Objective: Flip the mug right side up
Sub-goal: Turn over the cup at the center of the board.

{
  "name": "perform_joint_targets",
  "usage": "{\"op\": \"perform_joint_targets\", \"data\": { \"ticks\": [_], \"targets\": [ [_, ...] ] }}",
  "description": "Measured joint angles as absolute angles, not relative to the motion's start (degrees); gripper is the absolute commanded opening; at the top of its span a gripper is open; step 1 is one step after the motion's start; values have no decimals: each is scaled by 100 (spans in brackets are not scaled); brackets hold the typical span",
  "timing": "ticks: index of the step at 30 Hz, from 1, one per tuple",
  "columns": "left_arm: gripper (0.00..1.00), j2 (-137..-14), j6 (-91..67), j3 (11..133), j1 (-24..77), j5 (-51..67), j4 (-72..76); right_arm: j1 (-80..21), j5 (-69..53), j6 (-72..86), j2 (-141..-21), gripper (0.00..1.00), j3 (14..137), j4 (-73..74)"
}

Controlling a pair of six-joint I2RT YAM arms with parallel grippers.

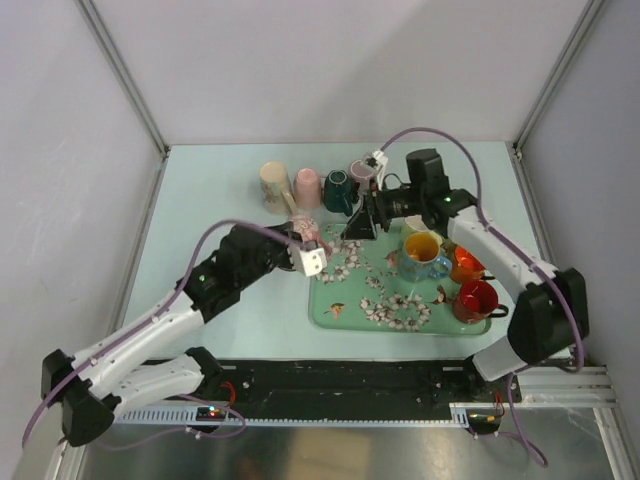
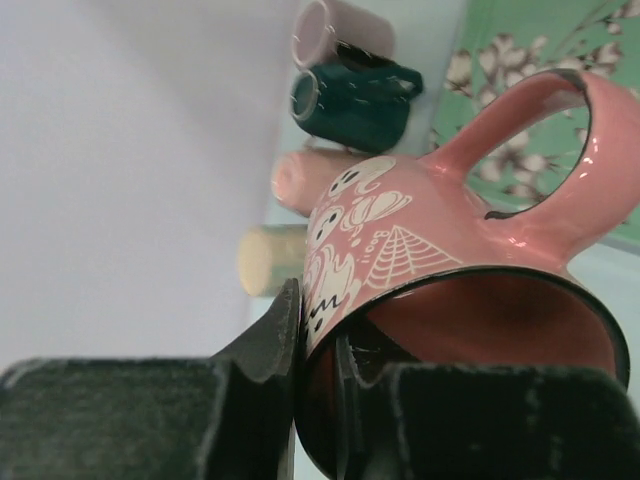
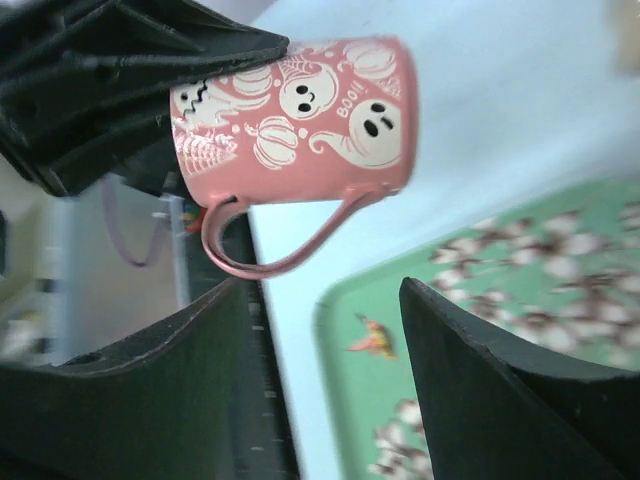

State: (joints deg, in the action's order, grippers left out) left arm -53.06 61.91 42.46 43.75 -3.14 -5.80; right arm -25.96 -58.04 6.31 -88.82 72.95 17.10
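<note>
The pink mug (image 1: 312, 233) with white ghosts and pumpkins is held in the air over the far left corner of the green tray (image 1: 345, 312). My left gripper (image 1: 310, 252) is shut on its rim, one finger inside and one outside (image 2: 318, 350). In the left wrist view the mug (image 2: 400, 235) points away from the camera with its handle to the right. In the right wrist view the mug (image 3: 300, 115) lies sideways with its handle toward my fingers. My right gripper (image 1: 357, 226) is open and empty, just right of the mug, its gap (image 3: 325, 300) below the handle.
A beige mug (image 1: 272, 185), a pink mug (image 1: 306, 187), a dark green mug (image 1: 338, 190) and another mug (image 1: 360, 170) stand in a row on the table behind the tray. The tray holds a yellow-and-blue mug (image 1: 422, 250), an orange mug (image 1: 465, 263) and a red mug (image 1: 475, 298).
</note>
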Motion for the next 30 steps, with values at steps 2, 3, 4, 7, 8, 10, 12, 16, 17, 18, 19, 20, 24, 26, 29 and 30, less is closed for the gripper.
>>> {"op": "perform_joint_targets", "data": {
  "ticks": [2, 3, 4, 7, 8, 10, 12, 16, 17, 18, 19, 20, 24, 26, 29, 30],
  "targets": [
    [0, -5572, 5583, 4759, 4372, -421, -1313, -2543, -5426, -204, -8510, 71, 7242, 1946],
    [0, -5714, 5264, 5019, 4372, -436, -1688, -2587, -5205, -720, -8232, 72, 7107, 2012],
    [0, -5861, 4967, 5264, 4372, -432, -2049, -2641, -5061, -1063, -7988, 72, 6978, 2073],
    [0, -6318, 4167, 5867, 4372, -381, -2978, -3044, -4491, -2294, -7035, 72, 6318, 2123],
    [0, -6482, 3922, 6027, 4372, -320, -3260, -3232, -4305, -2622, -6759, 72, 6130, 2130],
    [0, -6783, 3522, 6289, 4370, -176, -3726, -3570, -3955, -3098, -6434, 71, 5881, 2102],
    [0, -7113, 3122, 6563, 4370, 25, -4189, -3905, -3618, -3476, -6287, 71, 5714, 2067],
    [0, -7594, 2565, 7028, 4370, 373, -4812, -4206, -3155, -3922, -6296, 70, 5496, 1999],
    [0, -7673, 2458, 7129, 4370, 460, -4917, -4263, -3061, -4016, -6313, 70, 5468, 1992],
    [0, -7730, 2366, 7216, 4370, 530, -4991, -4320, -2987, -4112, -6337, 70, 5452, 1984],
    [0, -7765, 2279, 7293, 4370, 582, -5057, -4379, -2926, -4193, -6359, 69, 5448, 1979],
    [0, -7780, 2224, 7341, 4370, 626, -5092, -4458, -2867, -4270, -6394, 69, 5448, 1964],
    [0, -7815, 2016, 7529, 4370, 749, -5227, -4748, -2683, -4473, -6560, 66, 5446, 1804],
    [0, -7841, 1946, 7583, 4370, 799, -5271, -4871, -2624, -4512, -6667, 59, 5446, 1710],
    [2, -7913, 1874, 7653, 4370, 895, -5339, -4998, -2571, -4545, -6834, 33, 5443, 1573],
    [4, -7940, 1839, 7673, 4370, 928, -5347, -5026, -2565, -4543, -6890, 22, 5443, 1520]
  ]
}}
